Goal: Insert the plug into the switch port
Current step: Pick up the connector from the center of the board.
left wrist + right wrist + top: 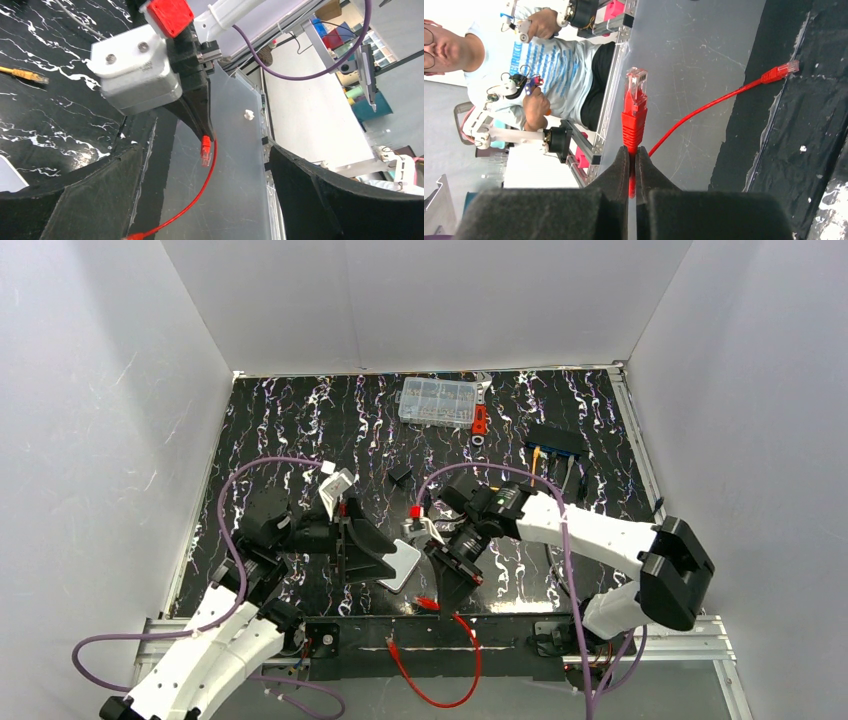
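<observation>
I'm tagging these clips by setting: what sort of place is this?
Probably a robotics lab cell: white panels enclose a black marbled tabletop, and a person holding controllers sits alongside.

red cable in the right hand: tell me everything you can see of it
The red cable is a thin patch lead with a ribbed red boot and a clear plastic connector at each end. The right hand is shut on the boot of one end, and that connector sticks straight out past the fingertips, apparently touching nothing. From the grip the wire runs in a loose curve over the pale front panel to its free end, which lies at the edge of the dark table.
</observation>
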`<action>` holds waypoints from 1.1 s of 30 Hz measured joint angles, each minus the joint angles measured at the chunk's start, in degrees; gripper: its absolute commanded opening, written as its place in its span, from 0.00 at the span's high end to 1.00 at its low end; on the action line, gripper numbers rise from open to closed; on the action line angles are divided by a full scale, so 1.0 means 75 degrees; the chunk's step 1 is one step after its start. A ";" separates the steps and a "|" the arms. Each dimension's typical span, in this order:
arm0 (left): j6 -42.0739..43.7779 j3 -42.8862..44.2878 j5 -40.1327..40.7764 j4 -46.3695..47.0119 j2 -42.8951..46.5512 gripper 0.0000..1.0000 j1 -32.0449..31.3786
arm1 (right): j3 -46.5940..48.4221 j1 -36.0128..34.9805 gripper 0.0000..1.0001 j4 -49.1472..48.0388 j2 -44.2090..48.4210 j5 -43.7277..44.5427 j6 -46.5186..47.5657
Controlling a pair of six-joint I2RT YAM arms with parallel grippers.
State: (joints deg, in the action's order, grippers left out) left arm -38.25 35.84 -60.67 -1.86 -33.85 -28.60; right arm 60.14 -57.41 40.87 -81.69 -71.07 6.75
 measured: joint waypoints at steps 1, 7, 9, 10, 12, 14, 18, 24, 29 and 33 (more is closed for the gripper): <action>-0.0099 -0.0085 -0.0036 0.0081 0.0052 0.02 0.0000 | 0.0077 0.0000 0.99 0.0013 -0.0108 -0.0040 0.0068; -0.0623 -0.0484 -0.0215 0.0601 0.0340 0.04 -0.0002 | 0.0708 0.0003 0.99 0.0257 -0.0603 -0.0204 0.0400; -0.0798 -0.0637 -0.0248 0.0770 0.0363 0.06 -0.0003 | 0.0957 0.0003 0.99 0.0373 -0.0745 -0.0243 0.0521; -0.0877 -0.0714 -0.0254 0.0825 0.0363 0.07 -0.0003 | 0.1068 0.0005 0.99 0.0404 -0.0815 -0.0265 0.0564; -0.1008 -0.0860 -0.0260 0.0880 0.0344 0.09 -0.0003 | 0.1239 0.0026 0.99 0.0446 -0.0936 -0.0301 0.0639; -0.1101 -0.0957 -0.0260 0.0880 0.0305 0.12 -0.0003 | 0.1345 0.0055 0.99 0.0541 -0.1019 -0.0329 0.0704; -0.1214 -0.0983 -0.0261 0.0873 0.0185 0.18 -0.0003 | 0.1570 0.0116 0.99 0.0760 -0.1209 -0.0362 0.0790; -0.1290 -0.0989 -0.0266 0.0870 0.0136 0.30 -0.0003 | 0.1750 0.0210 0.99 0.0900 -0.1472 -0.0407 0.0902; -0.1302 -0.0997 -0.0326 0.0863 0.0140 0.43 -0.0003 | 0.1763 0.0263 0.99 0.0977 -0.1545 -0.0445 0.0930; -0.1304 -0.1068 -0.0386 0.0846 0.0138 0.52 -0.0003 | 0.1768 0.0309 0.99 0.0995 -0.1548 -0.0502 0.0931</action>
State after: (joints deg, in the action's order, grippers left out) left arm -48.03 27.83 -63.57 4.49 -32.81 -28.62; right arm 73.41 -55.09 48.33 -93.30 -74.83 13.74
